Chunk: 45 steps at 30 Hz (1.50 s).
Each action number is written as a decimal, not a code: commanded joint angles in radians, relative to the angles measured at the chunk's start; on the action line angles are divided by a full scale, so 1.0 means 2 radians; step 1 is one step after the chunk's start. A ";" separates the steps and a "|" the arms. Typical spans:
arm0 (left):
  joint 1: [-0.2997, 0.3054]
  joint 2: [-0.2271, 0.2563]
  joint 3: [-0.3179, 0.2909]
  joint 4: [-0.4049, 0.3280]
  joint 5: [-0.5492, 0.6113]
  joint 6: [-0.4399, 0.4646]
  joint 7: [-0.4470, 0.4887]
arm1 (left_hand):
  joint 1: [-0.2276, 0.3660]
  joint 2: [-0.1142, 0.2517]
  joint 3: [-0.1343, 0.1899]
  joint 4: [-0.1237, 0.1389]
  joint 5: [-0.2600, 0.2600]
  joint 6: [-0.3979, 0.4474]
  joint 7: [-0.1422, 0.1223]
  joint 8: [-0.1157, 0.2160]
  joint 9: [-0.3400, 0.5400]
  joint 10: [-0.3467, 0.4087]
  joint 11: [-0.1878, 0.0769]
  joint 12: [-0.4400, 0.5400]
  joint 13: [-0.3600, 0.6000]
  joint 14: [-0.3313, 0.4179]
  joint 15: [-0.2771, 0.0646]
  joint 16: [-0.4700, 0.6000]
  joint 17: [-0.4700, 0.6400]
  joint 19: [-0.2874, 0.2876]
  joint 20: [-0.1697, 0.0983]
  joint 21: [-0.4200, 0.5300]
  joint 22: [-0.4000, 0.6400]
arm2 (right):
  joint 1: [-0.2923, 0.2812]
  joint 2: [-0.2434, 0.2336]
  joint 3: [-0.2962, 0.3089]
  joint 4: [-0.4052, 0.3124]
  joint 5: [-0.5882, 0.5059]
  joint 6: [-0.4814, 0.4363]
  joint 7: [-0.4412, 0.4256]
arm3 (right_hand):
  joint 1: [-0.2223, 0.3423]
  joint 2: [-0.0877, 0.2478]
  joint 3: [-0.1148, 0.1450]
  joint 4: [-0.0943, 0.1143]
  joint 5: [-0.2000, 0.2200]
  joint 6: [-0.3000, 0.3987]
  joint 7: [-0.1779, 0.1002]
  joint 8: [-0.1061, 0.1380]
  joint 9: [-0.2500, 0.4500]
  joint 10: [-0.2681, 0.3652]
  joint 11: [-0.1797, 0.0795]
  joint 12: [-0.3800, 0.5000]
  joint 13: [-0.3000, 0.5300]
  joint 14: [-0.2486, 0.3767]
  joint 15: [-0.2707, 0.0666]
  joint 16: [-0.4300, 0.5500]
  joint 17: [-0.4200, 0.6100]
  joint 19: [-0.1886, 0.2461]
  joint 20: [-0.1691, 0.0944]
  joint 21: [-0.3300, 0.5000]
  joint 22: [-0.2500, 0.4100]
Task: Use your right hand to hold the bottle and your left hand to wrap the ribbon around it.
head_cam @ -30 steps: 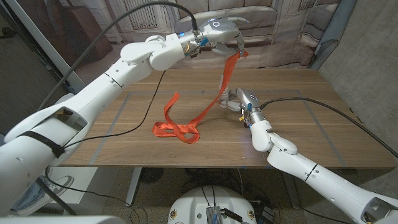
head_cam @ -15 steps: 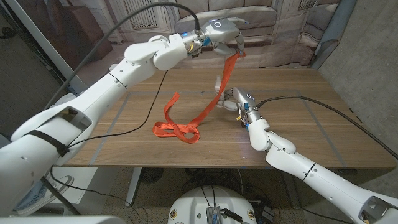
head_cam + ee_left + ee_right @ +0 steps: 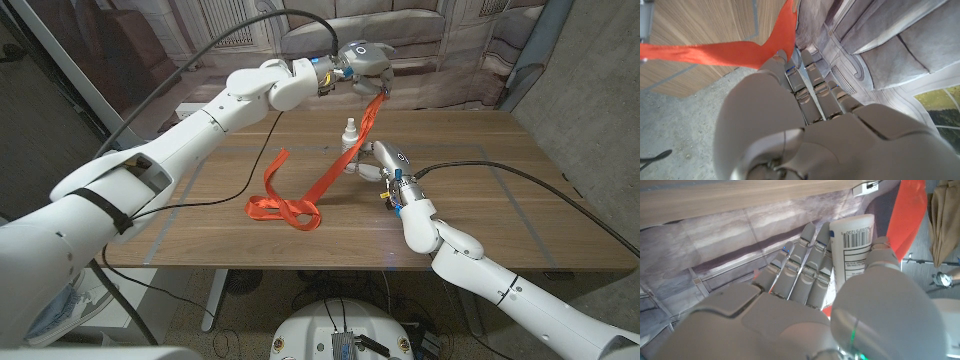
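Right hand grips the bottle — left hand pinches the ribbon aloft.

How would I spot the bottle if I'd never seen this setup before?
Start at the wooden table and look near its middle, where the right robot hand grips something. That is the bottle: small, white and upright, with the orange ribbon slanting past it, unlike the flat, bright ribbon.

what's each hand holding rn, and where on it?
Right hand grips the white bottle around its lower body, cap clear above. Left hand holds the orange ribbon at its upper end, raised above the table; the rest trails down past the bottle.
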 commanded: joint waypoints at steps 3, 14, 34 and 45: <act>-0.024 -0.013 0.045 0.061 0.000 0.014 0.009 | -0.004 0.000 0.014 0.007 0.001 0.001 0.006 0.005 0.000 0.000 -0.005 0.003 0.093 0.000 -0.046 0.000 0.002 0.001 -0.033 -0.001 0.001 | -0.036 -0.004 0.030 -0.046 -0.006 0.030 -0.015 | 0.096 0.095 0.005 -0.001 0.003 0.041 -0.037 0.003 0.001 0.019 -0.020 0.003 0.001 0.001 -0.032 0.002 0.002 -0.001 -0.014 -0.002 0.001; -0.006 0.019 0.029 0.027 -0.031 0.017 0.008 | -0.006 -0.001 0.017 0.008 0.001 0.001 0.007 0.006 -0.001 0.001 -0.005 0.003 0.097 -0.001 -0.046 0.000 0.002 0.001 -0.030 -0.001 0.001 | -0.057 0.000 0.063 -0.054 0.007 0.025 -0.022 | 0.096 0.095 0.005 -0.001 0.004 0.042 -0.037 0.003 0.001 0.020 -0.020 0.002 0.001 0.002 -0.031 0.003 0.002 -0.002 -0.014 -0.002 0.001; 0.045 0.066 -0.018 -0.016 -0.068 0.023 -0.008 | -0.008 -0.004 0.022 0.008 0.001 0.001 0.009 0.009 -0.002 0.002 -0.005 0.002 0.104 0.001 -0.046 0.001 0.003 0.001 -0.028 0.000 0.001 | -0.068 0.005 0.113 -0.050 0.054 0.013 -0.030 | 0.095 0.095 0.004 0.000 0.004 0.044 -0.037 0.003 0.000 0.021 -0.020 0.001 -0.001 0.008 -0.030 0.006 0.003 -0.001 -0.012 -0.002 0.001; 0.063 0.082 -0.031 -0.025 -0.073 0.029 -0.011 | -0.007 -0.005 0.023 0.007 0.001 -0.001 0.010 0.010 -0.001 0.003 -0.005 0.002 0.107 0.003 -0.046 0.003 0.005 0.001 -0.027 0.000 0.001 | -0.069 0.011 0.134 -0.034 0.081 -0.006 -0.039 | 0.094 0.094 0.004 0.001 0.004 0.045 -0.037 0.003 0.000 0.022 -0.020 0.001 -0.002 0.011 -0.030 0.007 0.003 0.000 -0.010 -0.002 0.001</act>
